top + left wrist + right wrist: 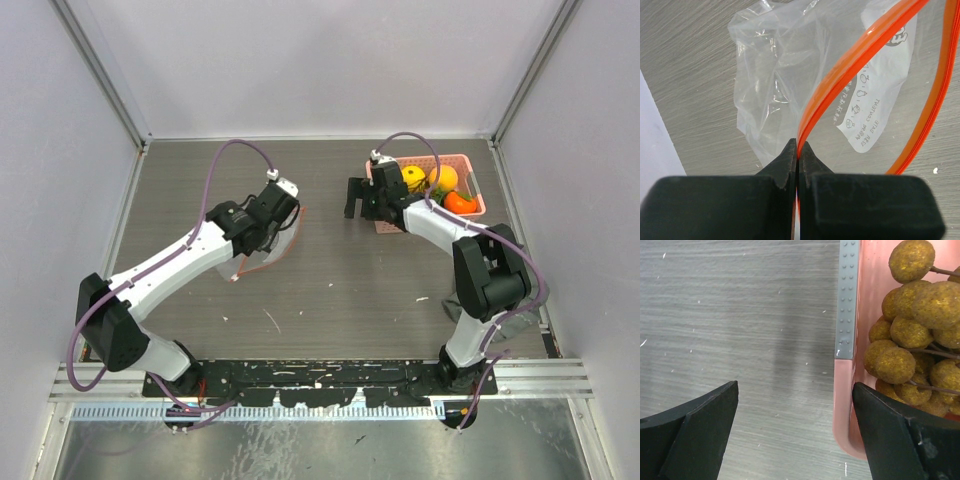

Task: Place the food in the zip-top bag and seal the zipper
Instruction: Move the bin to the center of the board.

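Note:
My left gripper (799, 147) is shut on the red-orange zipper (850, 65) of the clear zip-top bag (770, 75). The bag's mouth gapes, its two strips apart. From above, the bag (262, 252) hangs under that gripper (272, 228) at centre left. My right gripper (795, 385) is open and holds nothing; it straddles the near left corner of the pink basket (846, 410), one finger outside and one inside beside the bunch of small brown balls (910, 330). The basket (474, 185) also holds a yellow fruit (413, 177) and two orange fruits (444, 177) (460, 202).
A grey strip (846, 300) runs along the basket's rim. The basket stands at the back right, near the right wall. Something grey (520, 325) lies on the table under the right arm's elbow. White walls enclose the table on three sides.

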Controlling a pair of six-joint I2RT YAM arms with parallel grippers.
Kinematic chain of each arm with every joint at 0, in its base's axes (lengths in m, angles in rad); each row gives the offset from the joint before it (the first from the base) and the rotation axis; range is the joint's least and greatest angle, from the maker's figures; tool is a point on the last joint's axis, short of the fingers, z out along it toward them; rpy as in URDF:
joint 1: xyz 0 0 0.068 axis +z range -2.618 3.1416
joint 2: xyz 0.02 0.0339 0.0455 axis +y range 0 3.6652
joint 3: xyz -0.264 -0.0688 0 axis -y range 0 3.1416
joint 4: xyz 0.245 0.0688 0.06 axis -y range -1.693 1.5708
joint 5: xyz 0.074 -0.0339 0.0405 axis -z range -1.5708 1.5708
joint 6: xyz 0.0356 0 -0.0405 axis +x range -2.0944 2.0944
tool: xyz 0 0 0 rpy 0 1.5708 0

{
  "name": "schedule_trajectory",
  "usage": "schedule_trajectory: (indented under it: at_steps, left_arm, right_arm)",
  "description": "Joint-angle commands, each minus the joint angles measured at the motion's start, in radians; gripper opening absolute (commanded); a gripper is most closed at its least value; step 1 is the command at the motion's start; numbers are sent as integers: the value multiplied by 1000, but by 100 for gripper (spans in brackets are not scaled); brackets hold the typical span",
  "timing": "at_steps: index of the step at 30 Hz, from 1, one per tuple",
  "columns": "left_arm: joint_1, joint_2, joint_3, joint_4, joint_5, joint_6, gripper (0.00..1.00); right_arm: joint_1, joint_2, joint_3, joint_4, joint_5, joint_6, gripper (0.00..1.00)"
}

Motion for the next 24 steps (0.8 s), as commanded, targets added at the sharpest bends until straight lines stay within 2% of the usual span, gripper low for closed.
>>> schedule_trajectory:
  at_steps: [1, 10, 17, 24]
  left_arm:
    - [6, -39, 9, 5, 3, 6, 0]
    - [5, -42, 10, 5, 12, 4, 0]
    - [8, -39, 8, 7, 17, 2, 0]
    - [7, -43, 4, 6, 23, 3, 0]
  right_arm:
    - [5, -118, 52, -35, -38, -15, 100]
    - [-49, -282, 48, -133, 80, -98, 100]
    - [-233, -363, -24, -93, 214, -54, 100]
    - [-406, -351, -93, -15, 298, -18, 100]
